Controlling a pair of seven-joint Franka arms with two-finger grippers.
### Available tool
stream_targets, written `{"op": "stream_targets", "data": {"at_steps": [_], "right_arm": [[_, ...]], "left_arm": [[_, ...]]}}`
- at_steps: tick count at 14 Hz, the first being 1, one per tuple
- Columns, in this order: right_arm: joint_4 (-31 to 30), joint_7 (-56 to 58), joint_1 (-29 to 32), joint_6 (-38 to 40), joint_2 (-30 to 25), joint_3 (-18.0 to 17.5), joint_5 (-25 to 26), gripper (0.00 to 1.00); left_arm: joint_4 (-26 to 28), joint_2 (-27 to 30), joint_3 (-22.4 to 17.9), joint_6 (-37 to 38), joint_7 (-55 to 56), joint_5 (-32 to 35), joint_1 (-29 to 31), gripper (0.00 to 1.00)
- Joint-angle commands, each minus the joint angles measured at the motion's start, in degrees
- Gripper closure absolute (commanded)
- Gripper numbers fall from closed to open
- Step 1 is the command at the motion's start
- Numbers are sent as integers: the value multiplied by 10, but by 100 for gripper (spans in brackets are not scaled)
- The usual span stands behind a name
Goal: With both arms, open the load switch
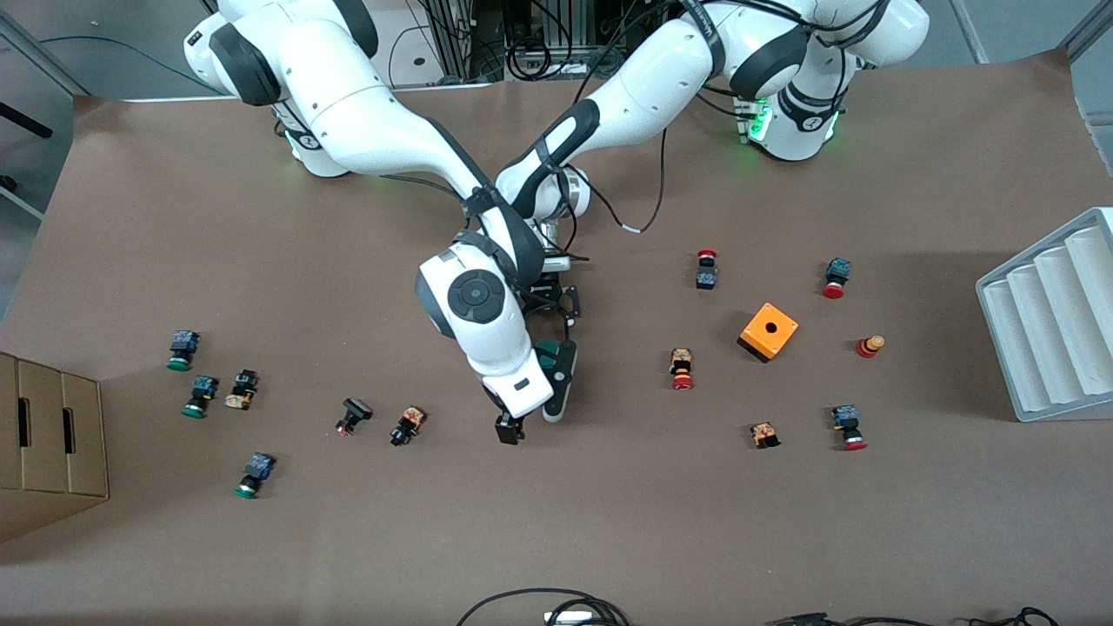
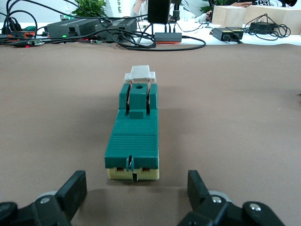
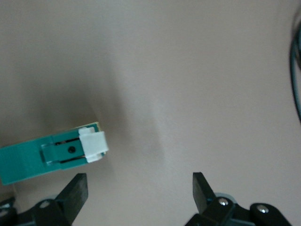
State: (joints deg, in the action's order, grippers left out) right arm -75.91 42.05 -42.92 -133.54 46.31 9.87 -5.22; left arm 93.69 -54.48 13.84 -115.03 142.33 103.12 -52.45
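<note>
The load switch (image 1: pixel 549 353) lies on the brown table near its middle, a narrow green block whose white end piece (image 1: pixel 553 412) points toward the front camera. In the left wrist view the load switch (image 2: pixel 134 136) lies lengthwise just ahead of my left gripper (image 2: pixel 136 190), its cream end close to the open fingers and nothing between them. My left gripper (image 1: pixel 553 322) sits low at the switch's end nearer the robots' bases. My right gripper (image 1: pixel 515 424) hovers open beside the white end. In the right wrist view the switch's white end (image 3: pixel 92 145) lies just outside my right gripper (image 3: pixel 138 188).
An orange square box (image 1: pixel 769 331) with a hole stands toward the left arm's end, with several red-capped buttons around it. Several green-capped and black buttons lie toward the right arm's end. A cardboard box (image 1: pixel 52 443) and a white ribbed tray (image 1: pixel 1052 322) sit at the table's two ends.
</note>
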Motion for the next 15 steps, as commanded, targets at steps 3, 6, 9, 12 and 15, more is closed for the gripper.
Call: {"op": "stream_targets", "data": {"at_steps": [3,6,9,12,15], "right_arm": [[17,10,-14,-10,25,15,-34,1],[17,9,-27,-22,32,21,-35,1],[17,7,-36,-30,40,24,-45,1],[16,9,-48,-34,50,46,-84,2],[16,11,-50,-35,55,49,-84,2]], "left_arm": [[-9,-11,-3,4,9,8,-5,5],[-9,-8,-3,4,8,8,-4,4],[-9,-8,-3,4,9,8,-5,4],[-9,-7,-3,5,9,8,-4,4],[-10,-11,-3,4,9,8,-5,4]]}}
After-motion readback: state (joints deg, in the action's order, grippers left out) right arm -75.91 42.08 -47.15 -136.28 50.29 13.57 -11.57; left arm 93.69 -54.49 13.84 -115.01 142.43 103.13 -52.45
